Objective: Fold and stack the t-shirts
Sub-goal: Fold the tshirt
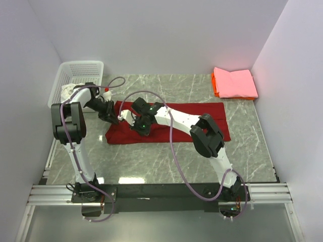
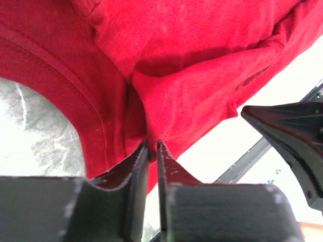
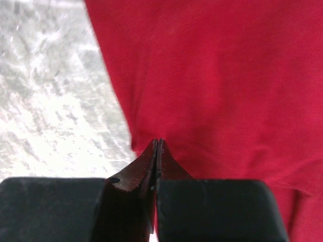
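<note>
A deep red t-shirt (image 1: 176,123) lies spread across the middle of the table. My left gripper (image 1: 114,117) is at its left end, shut on a raised fold of the red cloth (image 2: 166,101) beside the collar band (image 2: 60,75); the left gripper (image 2: 152,146) has that fold pinched between its tips. My right gripper (image 1: 139,124) reaches over the shirt close by. In the right wrist view the right gripper (image 3: 158,143) is shut at the edge of the red cloth (image 3: 222,85), with a thin layer pinched. A pink t-shirt (image 1: 235,81) lies folded on an orange one (image 1: 215,86) at the back right.
A white lattice basket (image 1: 81,70) stands at the back left with white cloth (image 1: 69,91) in it. Grey walls close in the marble table (image 1: 166,161) on three sides. A dark part of the right arm (image 2: 290,126) shows close beside the left gripper.
</note>
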